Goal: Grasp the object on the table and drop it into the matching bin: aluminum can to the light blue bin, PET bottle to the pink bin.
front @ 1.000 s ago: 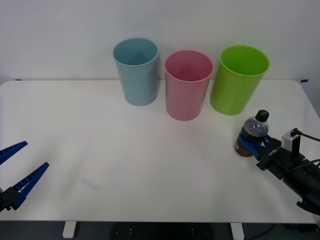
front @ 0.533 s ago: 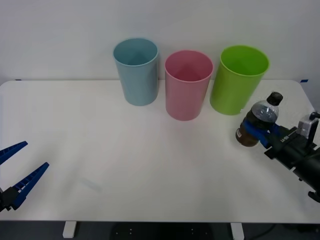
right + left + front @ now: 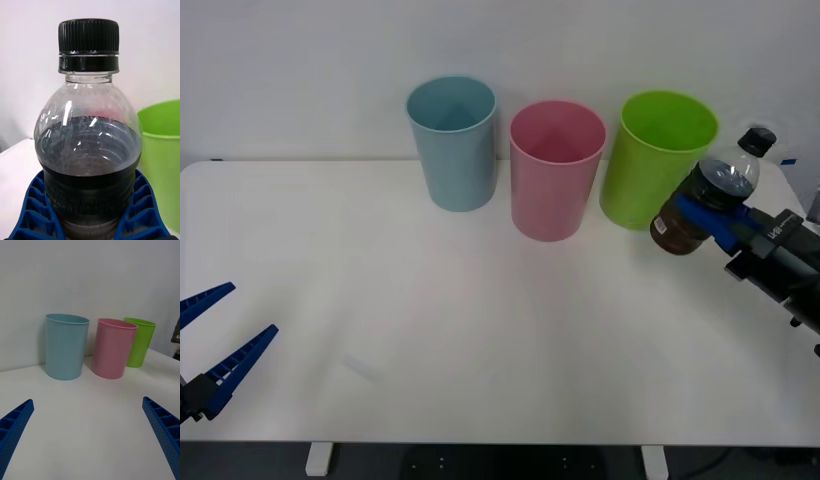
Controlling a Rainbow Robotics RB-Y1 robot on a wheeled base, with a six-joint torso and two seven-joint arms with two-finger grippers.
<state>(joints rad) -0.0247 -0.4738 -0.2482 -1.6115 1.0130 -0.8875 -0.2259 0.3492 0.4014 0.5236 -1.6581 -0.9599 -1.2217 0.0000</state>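
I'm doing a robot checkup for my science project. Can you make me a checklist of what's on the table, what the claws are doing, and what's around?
Surface: white table, flat, with rounded corners.
Job's things: bottle with dark drink and a black cap, held off the table beside the green bin; pink bin and light blue bin stand upright in a row at the back.
Clutter: green bin, upright, next to the pink one.
Grippers: right gripper shut on the bottle's lower half; left gripper open, waiting at the table's near left corner.
Cables: nothing seen.
Surroundings: plain white wall behind the bins.
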